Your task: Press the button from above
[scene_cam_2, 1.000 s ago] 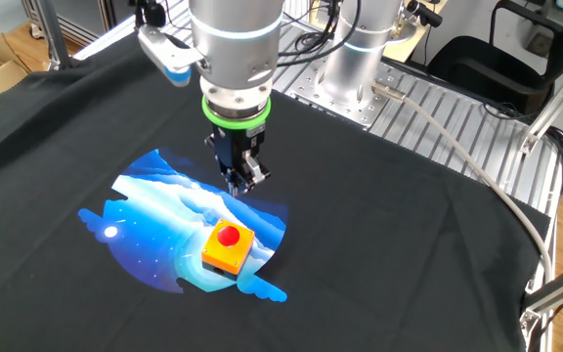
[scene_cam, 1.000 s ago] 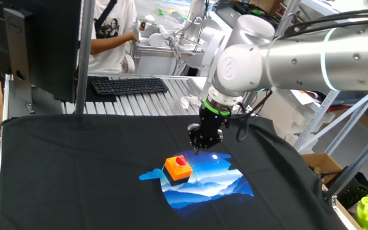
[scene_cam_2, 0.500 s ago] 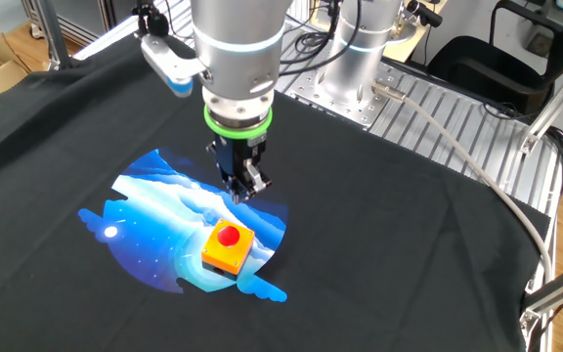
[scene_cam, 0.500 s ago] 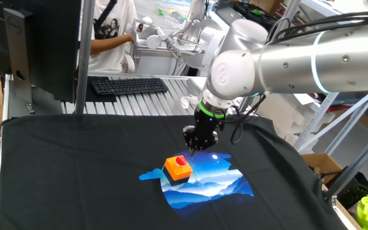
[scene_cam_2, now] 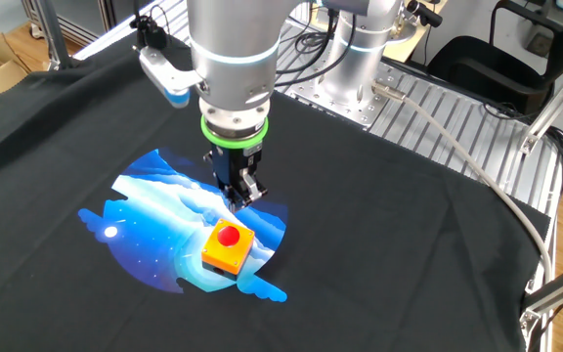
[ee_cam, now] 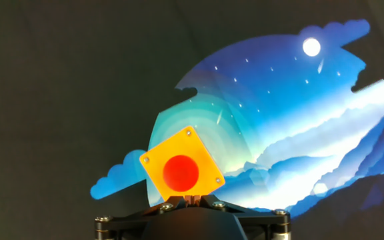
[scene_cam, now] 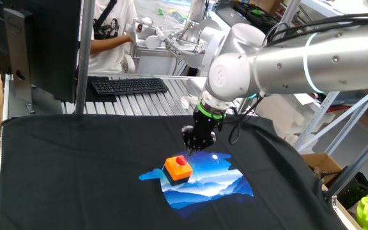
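Note:
The button point(scene_cam: 181, 161) is a red dome on a small orange box, standing on a blue printed patch of the black cloth. It also shows in the other fixed view point(scene_cam_2: 228, 235) and in the hand view point(ee_cam: 181, 171). My gripper point(scene_cam: 188, 149) points straight down and hovers just above and behind the button, a little off its centre. In the other fixed view the gripper point(scene_cam_2: 239, 202) hangs just beyond the button's far edge. In the hand view the gripper point(ee_cam: 192, 199) has its fingertips touching each other, right at the near edge of the orange box. It holds nothing.
A black cloth point(scene_cam_2: 389, 225) covers the table, with a blue sky-and-cloud print point(scene_cam_2: 154, 215) under the button. A keyboard point(scene_cam: 128, 84) and a monitor point(scene_cam: 40, 45) stand behind the table, and a person point(scene_cam: 110, 32) is there too. A metal slatted surface point(scene_cam_2: 438, 108) lies at the far side.
The gripper has moved steadily towards the button, leftwards in one fixed view, and now hangs closer above it. The button has not moved.

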`<state>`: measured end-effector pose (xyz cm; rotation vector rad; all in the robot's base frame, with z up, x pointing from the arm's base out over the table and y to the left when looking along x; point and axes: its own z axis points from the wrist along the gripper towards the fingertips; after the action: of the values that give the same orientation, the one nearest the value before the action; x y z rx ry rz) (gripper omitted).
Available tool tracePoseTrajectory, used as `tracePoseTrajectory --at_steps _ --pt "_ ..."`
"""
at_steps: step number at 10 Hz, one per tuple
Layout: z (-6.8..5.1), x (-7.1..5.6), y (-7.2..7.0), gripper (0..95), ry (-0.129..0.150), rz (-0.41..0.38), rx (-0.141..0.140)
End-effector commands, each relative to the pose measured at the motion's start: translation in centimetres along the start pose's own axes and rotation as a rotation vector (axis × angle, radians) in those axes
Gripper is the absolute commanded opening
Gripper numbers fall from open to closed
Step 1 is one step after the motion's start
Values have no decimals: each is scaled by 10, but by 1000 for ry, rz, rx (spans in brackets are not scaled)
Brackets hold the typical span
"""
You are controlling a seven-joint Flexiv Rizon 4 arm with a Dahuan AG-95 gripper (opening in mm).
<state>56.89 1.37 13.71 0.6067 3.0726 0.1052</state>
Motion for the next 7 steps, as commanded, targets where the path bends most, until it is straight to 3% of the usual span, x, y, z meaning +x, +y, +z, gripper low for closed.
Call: tracePoseTrajectory --at_steps 1,7 --pt "1 0 -1 0 -10 -4 8" --pt "2 1 -1 0 -6 -6 10"
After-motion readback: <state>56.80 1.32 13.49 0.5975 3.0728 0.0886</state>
